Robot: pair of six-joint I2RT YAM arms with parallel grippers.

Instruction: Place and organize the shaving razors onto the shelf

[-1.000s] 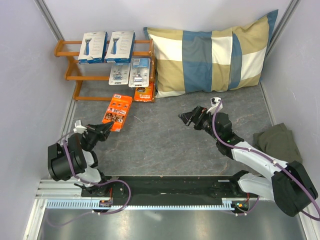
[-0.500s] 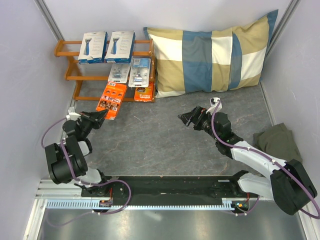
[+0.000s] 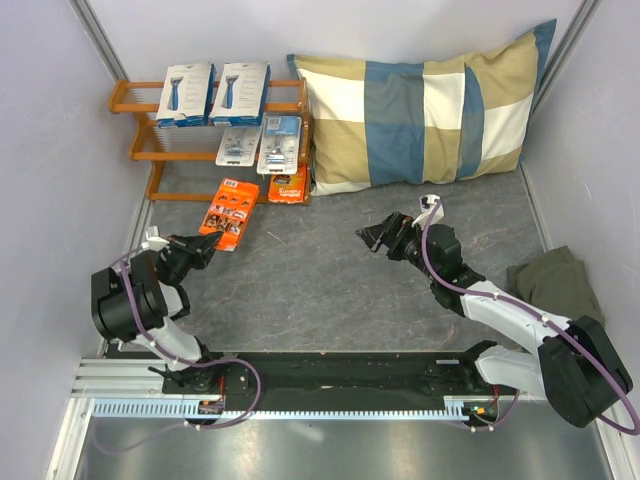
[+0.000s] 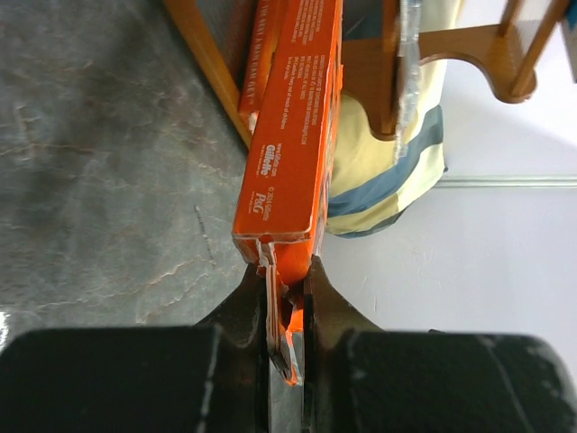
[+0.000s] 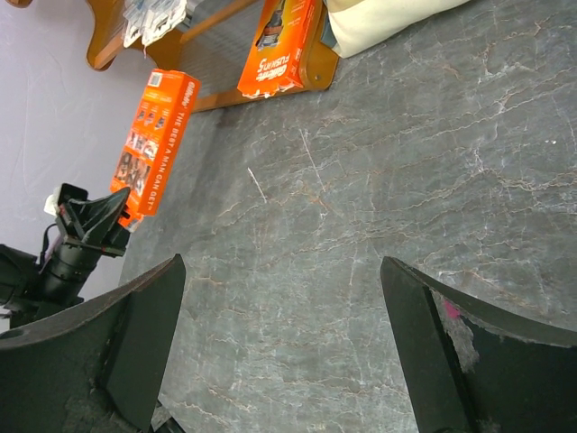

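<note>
The left gripper (image 4: 287, 271) is closed tight on the lower edge of an orange razor pack (image 4: 293, 135). The pack is held above the table near its left edge, just in front of the shelf (image 3: 140, 155) in the far left corner. It looks light and stiff (thin card, probably easy to bend), so a pinch on the flat edge seems suitable. Its side reads "Gillette" and "P&G", and its other narrow side "THE BEST A MAN CAN GET". The right gripper (image 3: 370, 238) is wide open and holds nothing.
</note>
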